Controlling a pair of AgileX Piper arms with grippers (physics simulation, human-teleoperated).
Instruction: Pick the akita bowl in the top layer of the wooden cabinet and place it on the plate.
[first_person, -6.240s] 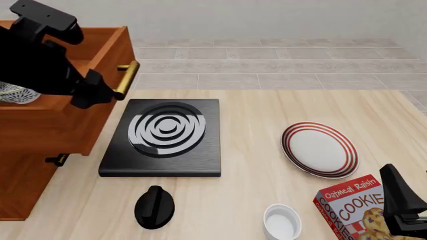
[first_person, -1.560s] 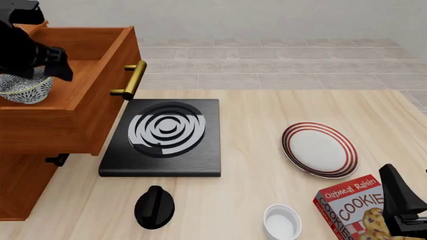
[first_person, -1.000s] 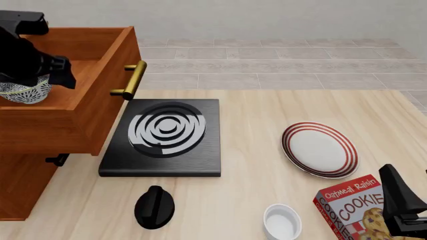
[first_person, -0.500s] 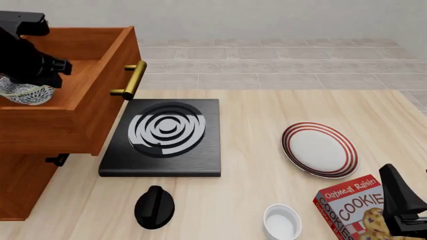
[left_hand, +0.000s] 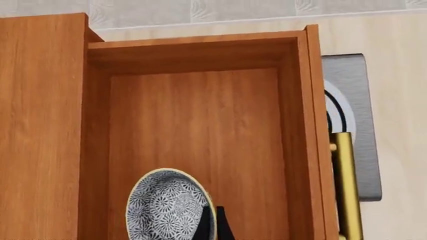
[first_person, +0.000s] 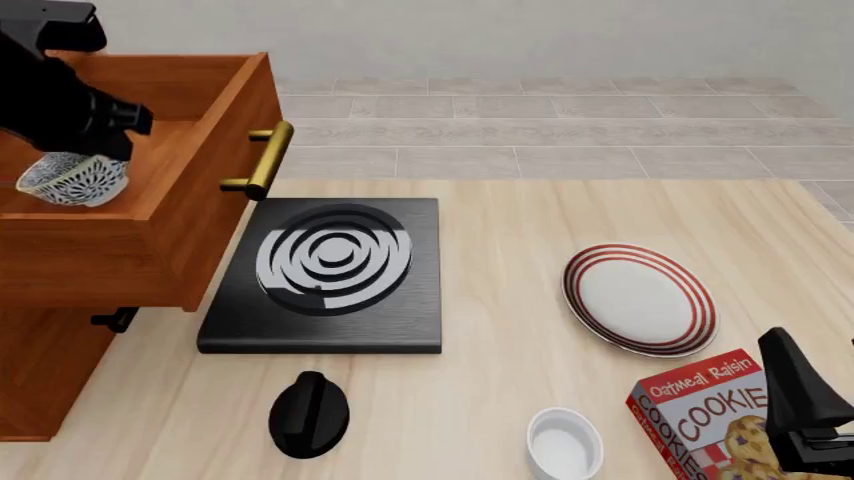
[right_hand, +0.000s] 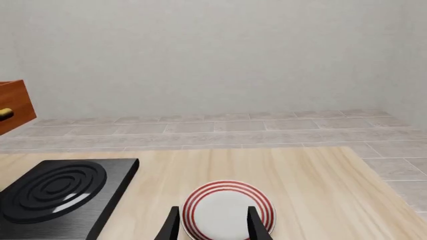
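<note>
Light wood table (first_person: 534, 300) carries the scene; wooden cabinet (first_person: 54, 370) stands at its left edge in the front view, top layer (first_person: 174, 230) pulled out over the table, brass handle (first_person: 267, 160) facing right, open box seen from above in the left wrist view. Black stove (first_person: 320, 275) with ringed burner sits just right of the cabinet, partly under the drawer front. Plate (first_person: 638, 298) lies well right of the stove, white with red rings, nothing on it; right wrist view also shows it between the finger tips. Cookie box (first_person: 701, 415) at the lower right, near the plate. White cup-like bowl (first_person: 563, 443) left of the cookie box. Black knob-like object (first_person: 308, 412) below the stove. Left gripper (first_person: 74, 110) reaches into the top layer from above; akita bowl (first_person: 74, 180) hangs tilted under it, rim turned sideways, apparently lifted off the drawer floor, though contact with the floor can't be ruled out from this angle. Left wrist view shows the akita bowl's patterned face with one dark finger (left_hand: 212, 225) on each side of its rim, so jaws look pinched on the bowl edge. Right gripper (right_hand: 212, 222) low at the table's right corner, jaws spread wide, holding nothing, apart from all objects.
</note>
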